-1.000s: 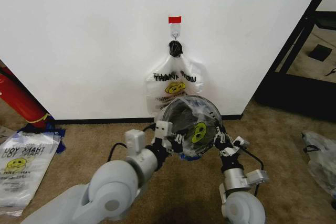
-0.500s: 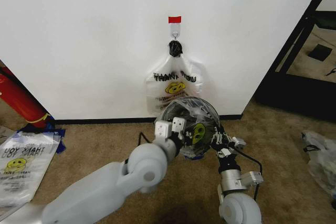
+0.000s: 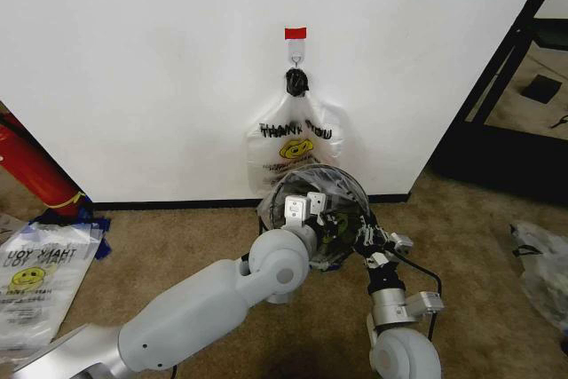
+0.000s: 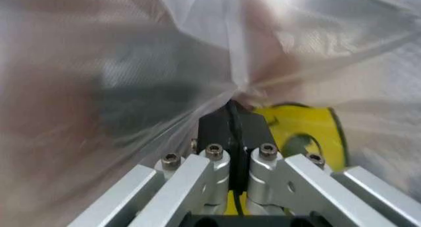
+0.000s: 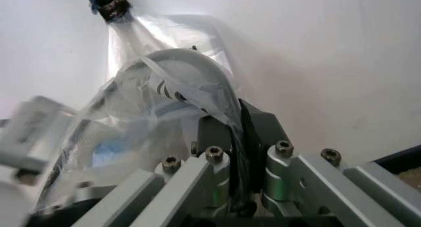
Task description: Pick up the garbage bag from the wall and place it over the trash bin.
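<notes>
The trash bin [image 3: 330,177], a round black mesh basket, stands on the carpet against the white wall [image 3: 160,68]. The clear crinkly garbage bag [image 3: 342,194] with a yellow smiley is draped over its mouth. My left gripper [image 3: 303,209] is down inside the bin's mouth. In the left wrist view it [image 4: 233,109] is shut on a pinch of the bag's film [image 4: 131,64]. At the bin's right rim, my right gripper [image 3: 359,235] is likewise shut [image 5: 238,113] on the film [image 5: 151,89], by the bin's rim [image 5: 191,57].
A whitish "THANK YOU" bag [image 3: 293,144] hangs from the hook [image 3: 296,64] under a red tape strip [image 3: 295,34]. Flat bags [image 3: 35,281] lie on the floor at left beside a red cylinder [image 3: 31,166]. A black frame [image 3: 506,68] stands right, with another bag [image 3: 541,264] nearby.
My left arm has swung right, carrying its gripper from the bin's left rim down into the middle of the bin's mouth with the film. The right gripper has barely moved.
</notes>
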Controlling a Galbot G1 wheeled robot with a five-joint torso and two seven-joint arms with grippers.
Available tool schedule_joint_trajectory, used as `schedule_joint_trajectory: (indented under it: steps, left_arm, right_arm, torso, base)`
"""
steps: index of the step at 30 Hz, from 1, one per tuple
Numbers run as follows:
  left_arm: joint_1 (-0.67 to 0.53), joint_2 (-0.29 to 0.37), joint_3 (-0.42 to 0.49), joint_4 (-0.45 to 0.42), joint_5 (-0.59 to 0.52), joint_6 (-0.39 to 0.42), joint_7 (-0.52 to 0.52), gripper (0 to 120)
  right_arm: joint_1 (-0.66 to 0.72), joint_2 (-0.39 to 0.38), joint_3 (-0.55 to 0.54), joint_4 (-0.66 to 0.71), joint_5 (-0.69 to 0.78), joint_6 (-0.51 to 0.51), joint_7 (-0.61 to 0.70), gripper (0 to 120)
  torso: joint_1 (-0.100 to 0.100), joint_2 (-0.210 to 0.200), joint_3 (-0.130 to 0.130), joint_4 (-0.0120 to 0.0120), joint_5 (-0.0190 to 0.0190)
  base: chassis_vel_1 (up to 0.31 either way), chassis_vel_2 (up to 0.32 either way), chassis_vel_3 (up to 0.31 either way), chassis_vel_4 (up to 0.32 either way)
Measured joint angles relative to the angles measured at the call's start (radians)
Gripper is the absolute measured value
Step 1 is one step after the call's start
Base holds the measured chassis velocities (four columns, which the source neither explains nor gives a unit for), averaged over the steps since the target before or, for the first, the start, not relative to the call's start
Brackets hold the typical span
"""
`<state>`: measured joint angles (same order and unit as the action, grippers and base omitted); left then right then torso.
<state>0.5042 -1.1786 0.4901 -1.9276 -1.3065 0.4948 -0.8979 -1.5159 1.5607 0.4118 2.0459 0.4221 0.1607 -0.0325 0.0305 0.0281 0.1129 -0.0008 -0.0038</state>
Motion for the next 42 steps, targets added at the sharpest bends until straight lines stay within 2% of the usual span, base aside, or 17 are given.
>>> schedule_joint_trajectory:
  steps: [4, 11, 23, 42]
  left_arm:
    - [-0.008, -0.010, 0.006, 0.034, 0.005, 0.000, 0.001, 0]
    - [0.000, -0.020, 0.024, 0.043, 0.003, 0.003, 0.013, 0]
    - [-0.019, -0.053, 0.029, 0.151, 0.026, -0.004, 0.024, 0]
    - [-0.028, -0.082, 0.038, 0.247, 0.045, -0.013, 0.038, 0]
  right_arm:
    - [0.000, 0.001, -0.004, 0.000, -0.004, 0.001, -0.001, 1]
    - [-0.001, 0.000, -0.001, 0.001, 0.002, 0.001, -0.002, 1]
    - [-0.022, 0.005, -0.019, 0.017, -0.002, 0.004, -0.014, 1]
    - [-0.049, 0.005, -0.034, 0.036, -0.011, 0.009, -0.026, 1]
  torso:
    - [0.000, 0.000, 0.000, 0.0000, 0.0000]
    - [0.000, 0.000, 0.000, 0.0001, 0.0000]
    - [0.000, 0.000, 0.000, 0.0000, 0.0000]
    - [0.000, 0.000, 0.000, -0.0001, -0.0001]
  base:
    - [0.000, 0.000, 0.000, 0.000]
    - [0.000, 0.000, 0.000, 0.000]
    - [0.000, 0.000, 0.000, 0.000]
    - [0.000, 0.000, 0.000, 0.000]
